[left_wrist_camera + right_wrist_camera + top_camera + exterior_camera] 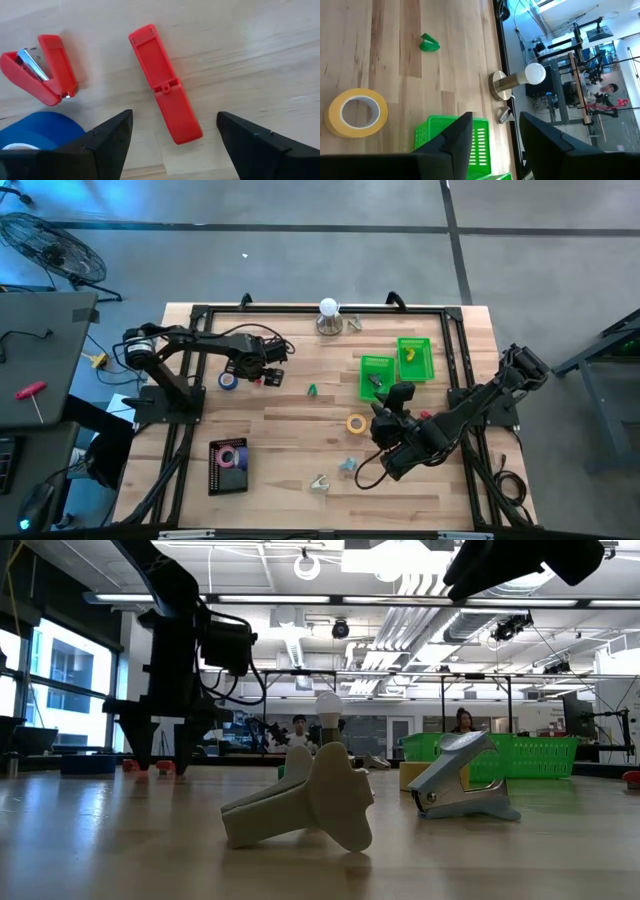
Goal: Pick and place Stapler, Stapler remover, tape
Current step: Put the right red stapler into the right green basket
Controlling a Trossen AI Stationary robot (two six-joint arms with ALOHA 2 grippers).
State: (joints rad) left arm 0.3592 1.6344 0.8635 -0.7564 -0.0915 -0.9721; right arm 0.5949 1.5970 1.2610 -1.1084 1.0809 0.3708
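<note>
Two red staplers lie on the wooden table at the far left. One stapler point(165, 95) lies flat, and my left gripper point(175, 114) points down over it, open, a finger on each side and clear of it. The other stapler point(40, 70) lies beside it with its metal showing. A blue tape roll point(40, 132) lies next to them. A yellow tape roll point(355, 112) lies mid-table. Two staple removers point(310, 805) point(460, 780) rest near the front edge. My right gripper point(495, 125) hovers open and empty by the green bins point(376, 377).
Two green bins point(415, 358) stand at the far right, each with something in it. A lamp with a white bulb point(329, 315) stands at the far edge. A small green piece point(312, 390) lies mid-table. A black box with a pink roll point(228, 465) sits near left.
</note>
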